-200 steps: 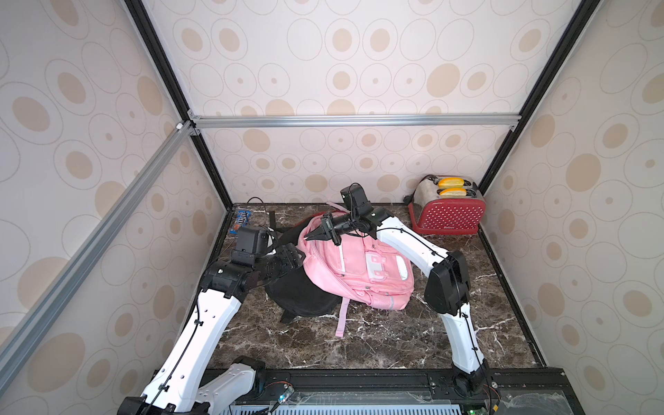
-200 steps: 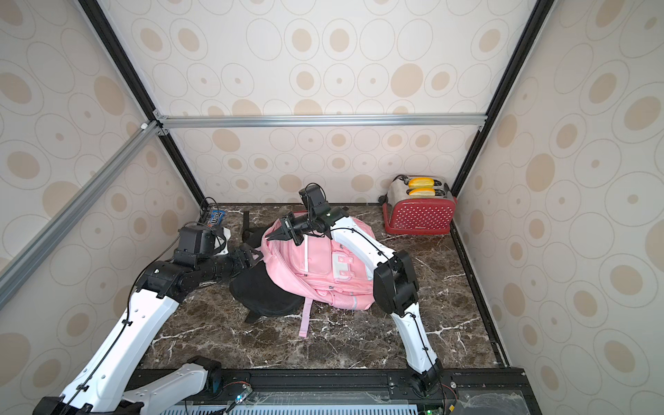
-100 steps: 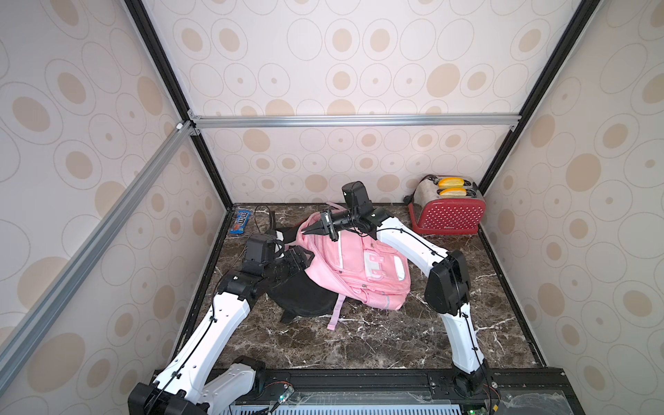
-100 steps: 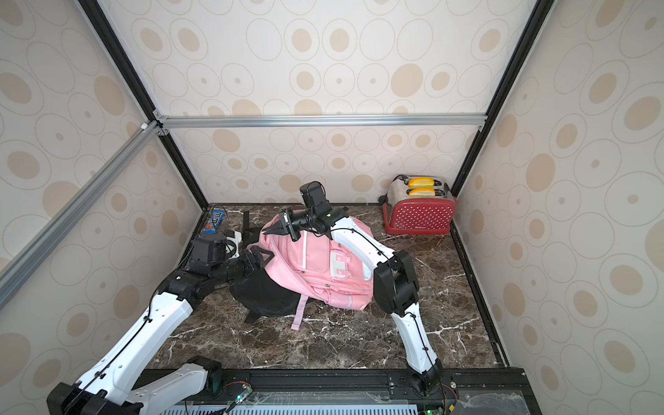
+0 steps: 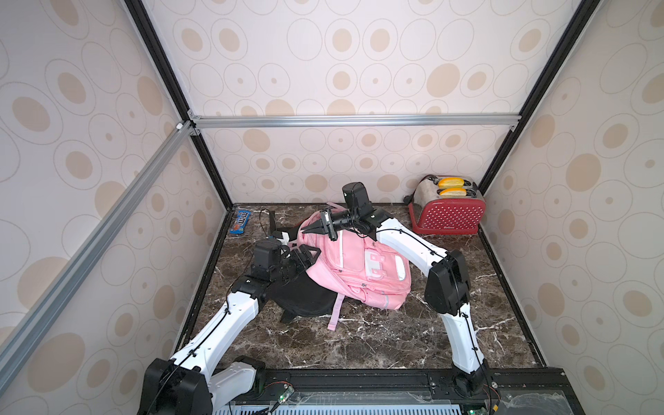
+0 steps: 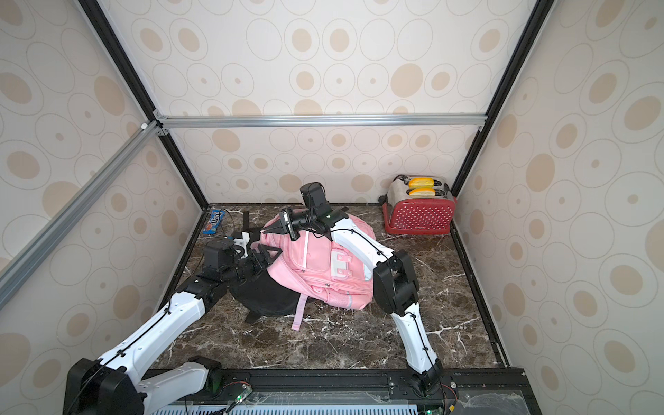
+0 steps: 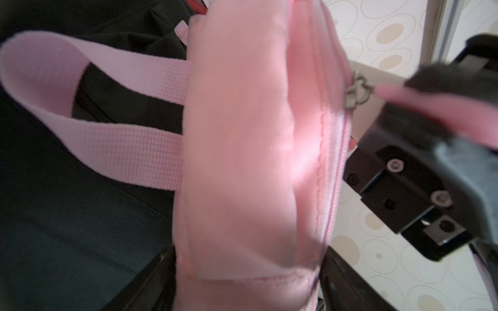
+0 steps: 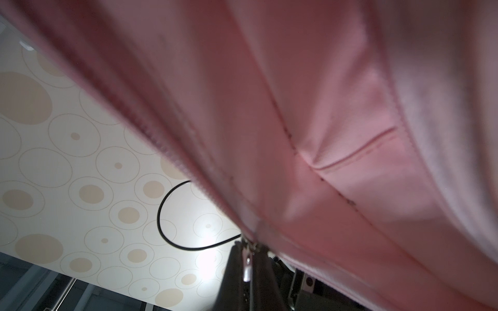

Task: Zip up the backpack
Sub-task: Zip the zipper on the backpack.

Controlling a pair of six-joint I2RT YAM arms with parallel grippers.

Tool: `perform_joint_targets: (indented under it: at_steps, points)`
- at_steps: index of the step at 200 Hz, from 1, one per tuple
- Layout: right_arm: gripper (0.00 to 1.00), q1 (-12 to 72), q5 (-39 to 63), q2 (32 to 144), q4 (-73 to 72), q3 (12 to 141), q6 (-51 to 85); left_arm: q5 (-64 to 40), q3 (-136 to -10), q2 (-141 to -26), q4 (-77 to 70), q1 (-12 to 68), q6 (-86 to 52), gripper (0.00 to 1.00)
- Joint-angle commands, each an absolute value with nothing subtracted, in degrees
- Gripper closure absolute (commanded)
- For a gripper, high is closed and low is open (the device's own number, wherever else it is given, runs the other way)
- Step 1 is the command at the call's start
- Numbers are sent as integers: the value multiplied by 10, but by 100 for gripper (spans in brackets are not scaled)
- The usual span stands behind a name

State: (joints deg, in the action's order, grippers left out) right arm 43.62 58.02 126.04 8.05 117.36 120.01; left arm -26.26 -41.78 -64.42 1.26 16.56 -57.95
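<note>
two grippers work the pink backpack (image 5: 359,266) lying mid-table (image 5: 377,341) over a black bag (image 5: 305,298): right gripper (image 5: 304,230) pinched tight on its zipper pull (image 8: 247,265), left gripper (image 5: 309,252) spread wide astride its padded edge.

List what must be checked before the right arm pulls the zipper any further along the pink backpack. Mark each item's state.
1. Right pincer shut on the pull tab: ok.
2. Slider sitting on the zipper line, with the tab leading straight off it: ok.
3. Left pincer bracing the backpack: the jaws straddle its padded side, but whether they press firmly: cannot tell.
4. Zipper stretch between the slider and the left pincer closed: ok.
5. Zipper on the far side of the slider free of caught fabric: cannot tell, too blurred.
6. Toaster apart from the backpack and both arms: ok.
</note>
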Motion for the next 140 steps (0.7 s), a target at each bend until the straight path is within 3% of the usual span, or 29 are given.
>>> perform_joint_targets:
  at_steps: [1, 16, 35, 47, 63, 140]
  points:
    - [100, 443, 608, 1206, 4, 1168, 1229, -297, -402, -667, -91, 171, -624, 25]
    - [100, 443, 603, 1201, -5, 1152, 1236, -315, -401, -679, -116, 171, -629, 41]
    - [100, 442, 588, 1191, -24, 1127, 1250, -325, -400, -685, -128, 171, -630, 83]
    - [100, 442, 576, 1186, -33, 1114, 1258, -328, -395, -685, -138, 171, -634, 93]
    - [100, 440, 547, 1180, -37, 1099, 1267, -329, -390, -679, -134, 171, -633, 100]
    - [100, 422, 367, 1219, -130, 1082, 1331, -313, -334, -618, -110, 171, -648, 100]
